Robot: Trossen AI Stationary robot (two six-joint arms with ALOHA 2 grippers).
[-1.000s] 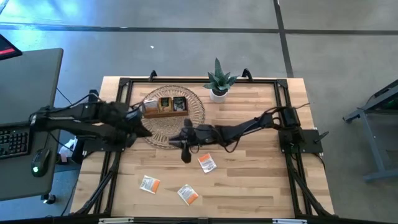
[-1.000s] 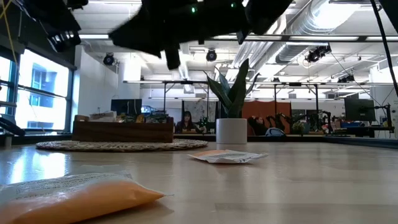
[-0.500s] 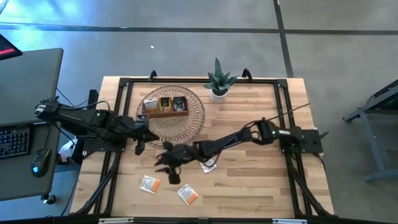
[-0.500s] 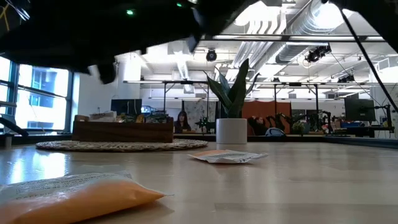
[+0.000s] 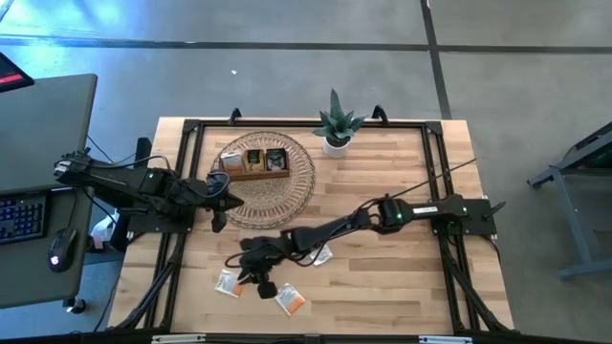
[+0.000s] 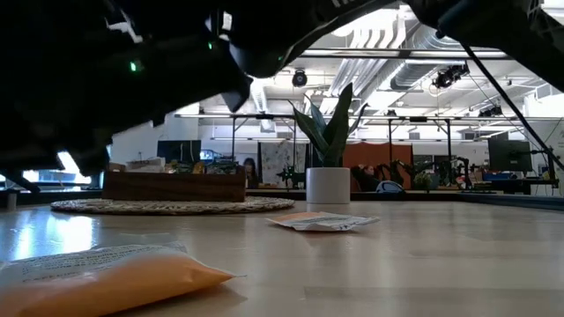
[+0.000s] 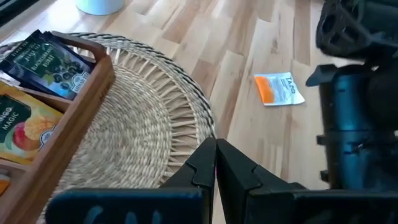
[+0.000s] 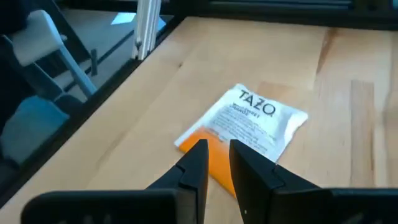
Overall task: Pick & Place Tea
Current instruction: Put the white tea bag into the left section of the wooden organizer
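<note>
**Reaching for an orange tea sachet at the near edge**

Hovering low over the near-left part of the bench, the right pincer sits right above an orange-and-white tea sachet labelled TAZO. Its fingers are only a narrow gap apart and there's nothing between them; I can't tell if the tips touch the packet.

Two more orange-and-white sachets lie loose on the wood: one just to the right at the near edge, another a bit farther back, partly under the right arm. From the low camera one of them fills the near-left corner and another lies flat mid-bench.

The left pincer is squeezed closed with nothing in it, waiting over the edge of the round woven mat. On that mat sits the wooden tray with sachets inside, a dark one and an orange one. A potted plant stands at the far side.
</note>
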